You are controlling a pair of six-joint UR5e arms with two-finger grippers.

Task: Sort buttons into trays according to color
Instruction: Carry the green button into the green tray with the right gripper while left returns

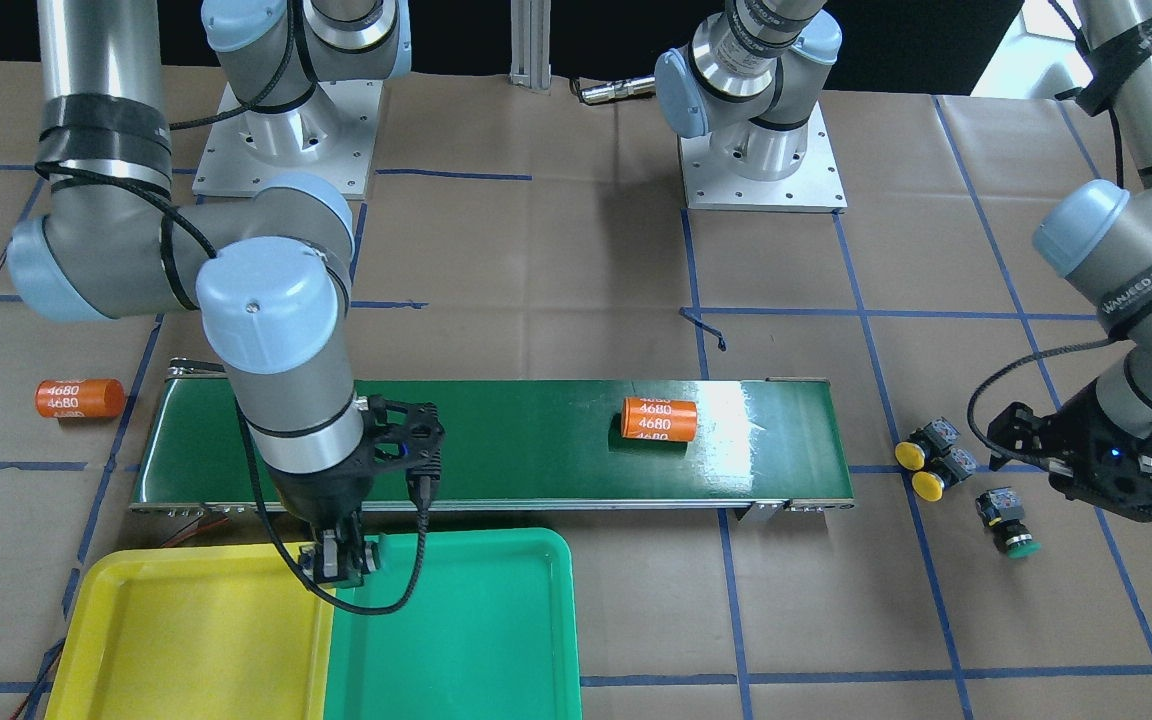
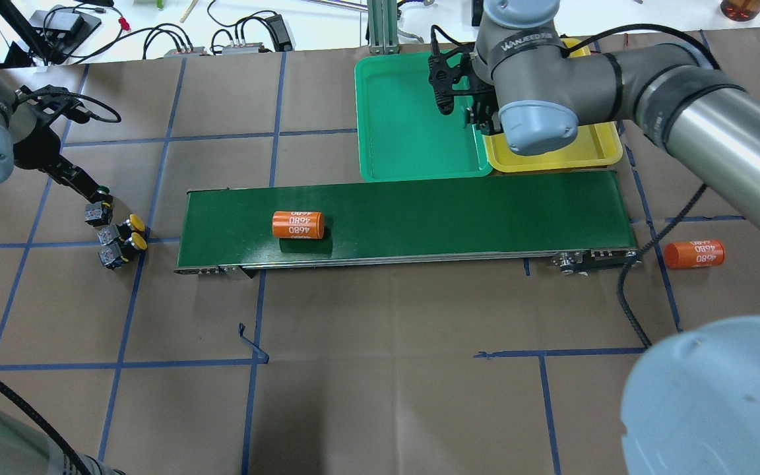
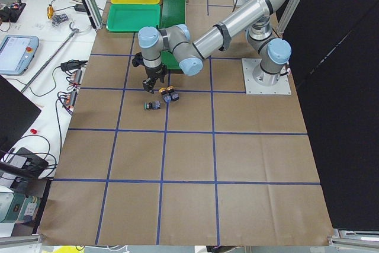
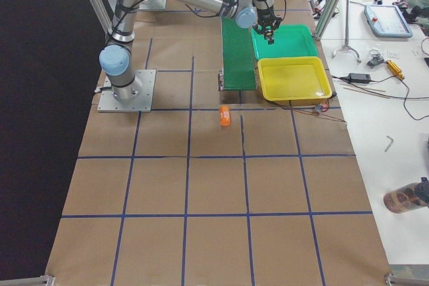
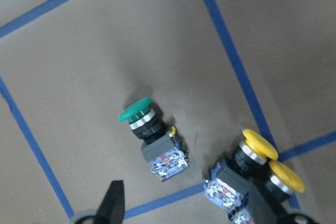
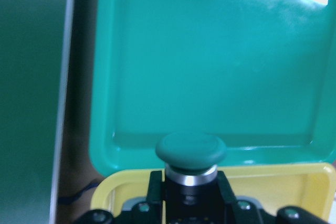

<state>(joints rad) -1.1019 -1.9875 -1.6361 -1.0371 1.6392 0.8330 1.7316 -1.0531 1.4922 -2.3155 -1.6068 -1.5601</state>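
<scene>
My right gripper (image 1: 341, 560) is shut on a green-capped button (image 6: 190, 150) and holds it over the seam between the yellow tray (image 1: 186, 640) and the green tray (image 1: 476, 640). In the right wrist view the cap sits above the green tray's near rim (image 6: 210, 163). My left gripper (image 5: 191, 213) is open and hovers just above three buttons on the paper. One has a green cap (image 5: 149, 135); two have yellow caps (image 5: 260, 148) (image 5: 286, 177) and lie side by side. They also show in the front view: green (image 1: 1011, 525), yellow (image 1: 911, 455) (image 1: 929, 486).
The long dark green conveyor belt (image 1: 536, 440) lies between the trays and the robot bases, with an orange "4680" cylinder (image 1: 658, 418) on it. A second orange cylinder (image 1: 79, 398) lies on the paper beyond the belt's end on my right side.
</scene>
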